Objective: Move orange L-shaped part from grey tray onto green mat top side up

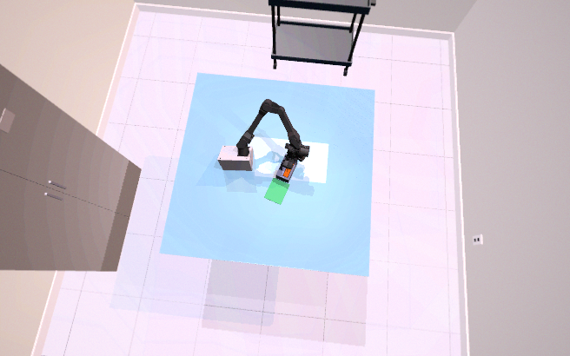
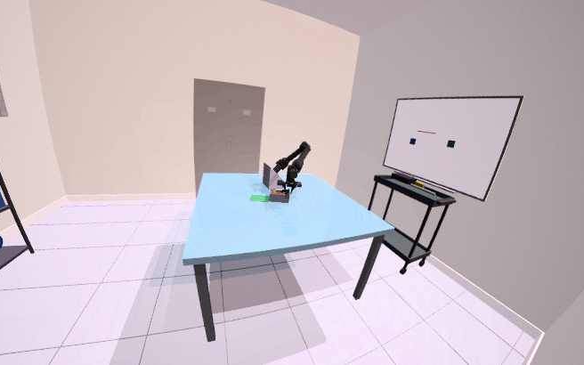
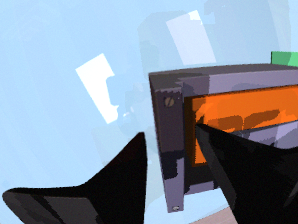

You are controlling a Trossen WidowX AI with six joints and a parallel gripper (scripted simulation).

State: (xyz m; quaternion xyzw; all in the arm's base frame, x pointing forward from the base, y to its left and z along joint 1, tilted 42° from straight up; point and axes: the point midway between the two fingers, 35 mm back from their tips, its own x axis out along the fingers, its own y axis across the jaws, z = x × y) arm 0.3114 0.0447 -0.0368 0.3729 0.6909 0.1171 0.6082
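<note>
The orange L-shaped part point(image 1: 287, 173) point(image 2: 279, 192) point(image 3: 240, 107) lies in the pocket of the grey tray point(image 2: 279, 198) point(image 3: 165, 132). I see no clear tilt; its far end is cut off in the wrist view. My gripper point(image 3: 170, 133) is partly open with the tray's end wall between its fingertips. One fingertip is over the L-shaped end; the other is beyond the tray's end wall. Whether the fingertip touches the part, I cannot tell. The green mat point(image 1: 277, 193) point(image 2: 258, 198) point(image 3: 285, 59) lies at the tray's opposite end.
The arm's box-shaped base point(image 1: 235, 158) stands on the blue table point(image 1: 322, 229) point(image 2: 239, 231), to the left of the tray in the top view. Bright white patches show on the table around the tray. A black cart point(image 1: 314, 42) point(image 2: 414, 195) stands off the table.
</note>
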